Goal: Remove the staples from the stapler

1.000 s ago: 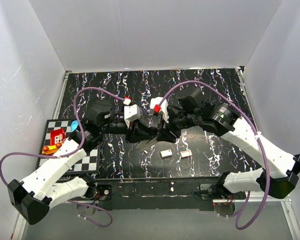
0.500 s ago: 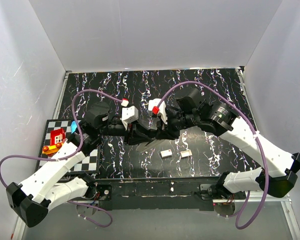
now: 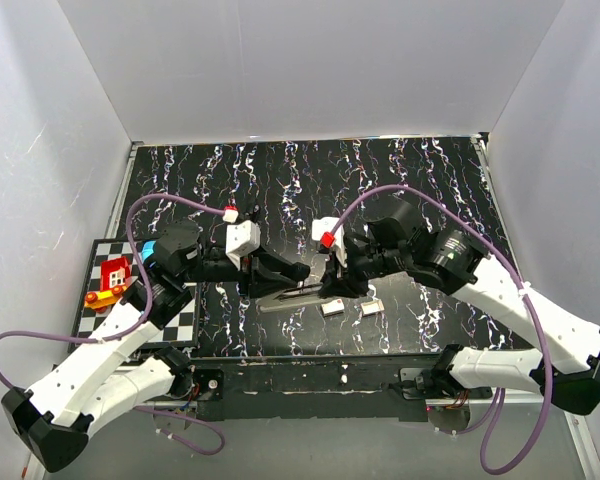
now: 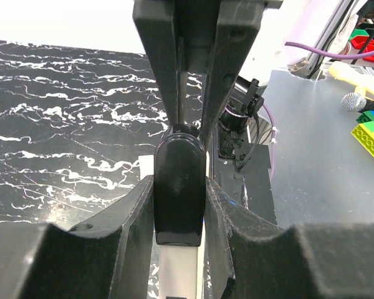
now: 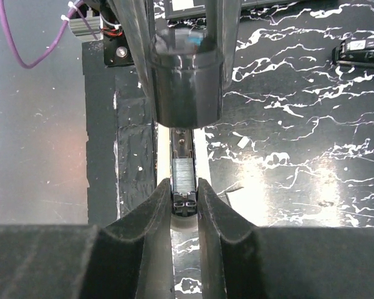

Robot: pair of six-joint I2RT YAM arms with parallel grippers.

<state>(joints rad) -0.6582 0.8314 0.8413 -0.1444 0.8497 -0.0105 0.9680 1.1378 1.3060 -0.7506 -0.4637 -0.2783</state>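
Stapler [image 3: 295, 296] lies 9-to-3 between the arms, left gripper [image 4: 179, 212] clamped on its dark body, right gripper [image 5: 184, 205] pinching the staple tray [image 5: 183, 174] at 3.

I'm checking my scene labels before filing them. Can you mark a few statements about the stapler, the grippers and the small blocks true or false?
1. The left gripper is closed on the stapler. True.
2. The right gripper hangs open, clear of the stapler. False: the right gripper is shut on the staple channel.
3. Staples show in the staple channel. True.
4. The two pale blocks lie on the checkered board. False: the pale blocks lie on the black marbled table, off the checkered board.
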